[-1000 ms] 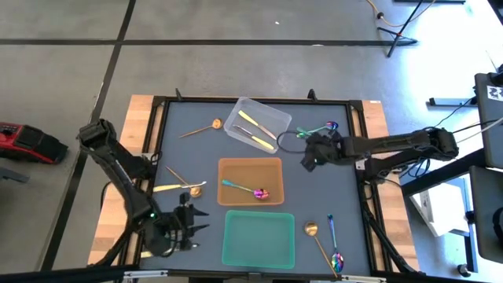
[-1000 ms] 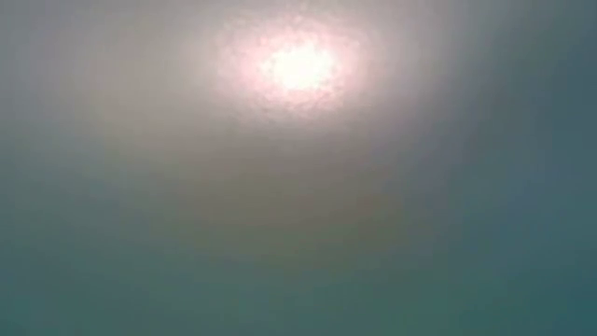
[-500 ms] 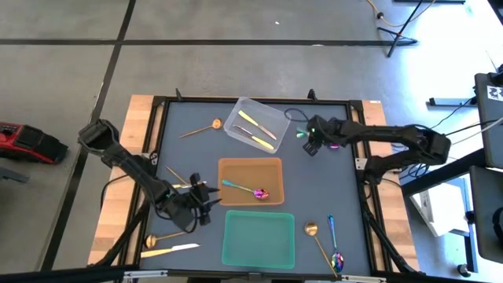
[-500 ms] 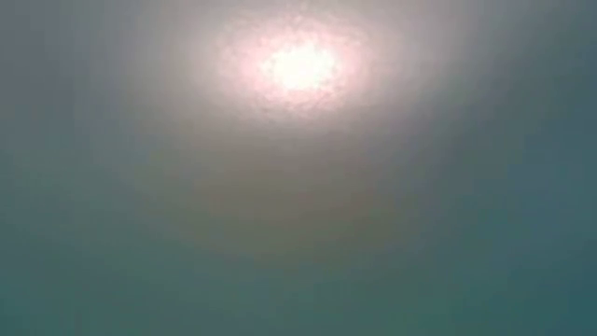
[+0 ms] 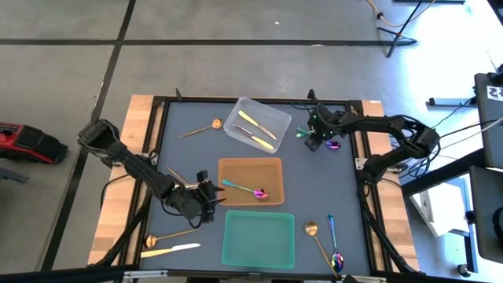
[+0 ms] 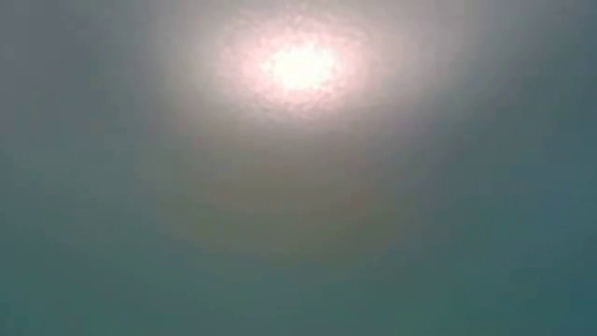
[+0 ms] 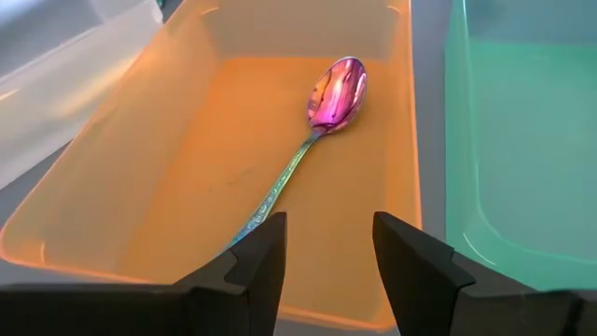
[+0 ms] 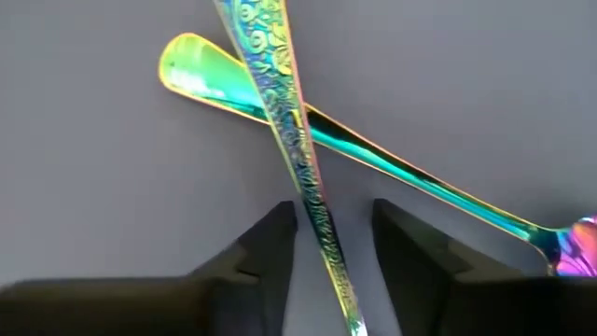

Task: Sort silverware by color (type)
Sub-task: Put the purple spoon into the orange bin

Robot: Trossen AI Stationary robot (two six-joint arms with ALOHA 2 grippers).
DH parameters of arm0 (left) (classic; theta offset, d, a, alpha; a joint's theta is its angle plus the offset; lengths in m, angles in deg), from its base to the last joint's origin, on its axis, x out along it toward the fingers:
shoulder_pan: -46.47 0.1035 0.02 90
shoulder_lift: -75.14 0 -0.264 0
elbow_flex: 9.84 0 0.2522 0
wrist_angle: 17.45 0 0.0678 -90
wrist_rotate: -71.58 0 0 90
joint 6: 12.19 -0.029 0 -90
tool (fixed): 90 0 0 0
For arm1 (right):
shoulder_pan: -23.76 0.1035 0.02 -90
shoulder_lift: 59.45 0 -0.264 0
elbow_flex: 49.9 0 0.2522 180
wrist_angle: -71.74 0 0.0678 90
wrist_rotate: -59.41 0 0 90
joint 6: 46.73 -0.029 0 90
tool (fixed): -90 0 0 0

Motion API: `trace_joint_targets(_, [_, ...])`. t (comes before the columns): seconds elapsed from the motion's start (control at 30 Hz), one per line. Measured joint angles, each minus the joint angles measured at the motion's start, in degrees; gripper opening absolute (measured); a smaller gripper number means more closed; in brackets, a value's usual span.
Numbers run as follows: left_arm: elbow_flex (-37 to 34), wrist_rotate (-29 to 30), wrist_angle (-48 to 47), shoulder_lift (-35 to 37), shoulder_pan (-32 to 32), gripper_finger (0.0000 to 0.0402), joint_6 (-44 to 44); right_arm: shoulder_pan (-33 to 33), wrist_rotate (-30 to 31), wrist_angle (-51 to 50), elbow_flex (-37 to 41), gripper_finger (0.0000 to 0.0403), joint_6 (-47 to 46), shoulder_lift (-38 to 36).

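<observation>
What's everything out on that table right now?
Clear bin: one, far centre of the table.
Yellow knives: two, pale yellow, in the clear bin.
Orange bin: one, table middle.
Green bin: one, empty, near centre.
Rainbow spoons: four, purple-teal; one in the orange bin, two crossed at far right, one near right.
Copper spoons: four; far left, mid left, near left, near right.
Loose knives: two, pale gold; mid left, near left.
Left end effector: open, at the orange bin's edge.
Right end effector: open, astride a crossed spoon's handle.
</observation>
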Motion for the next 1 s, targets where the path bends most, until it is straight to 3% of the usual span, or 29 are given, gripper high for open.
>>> trace_joint_targets(0.2, [0.0,0.0,0.3,0.0,-0.1,0.0157,1.5,0.2,0.2,-0.3,0.0,0.0013,3.3,-1.2])
trace_joint_targets(0.37, [0.0,0.0,0.7,0.0,0.0,0.0157,1.6,4.1,1.7,-3.2,-1.8,0.0029,3.2,-5.8])
trace_joint_targets(0.57, [0.0,0.0,1.6,0.0,0.0,0.0157,1.6,14.8,5.6,-6.4,-5.6,0.0005,0.7,-13.1])
trace_joint_targets(0.7, [0.0,0.0,1.8,0.0,0.0,0.0157,1.6,22.6,6.7,-3.1,-6.4,0.0012,-0.5,-16.3])
trace_joint_targets(1.0, [0.0,0.0,1.8,0.0,-0.1,0.0157,2.4,35.4,6.5,12.1,-6.4,0.0006,-0.6,-15.8])
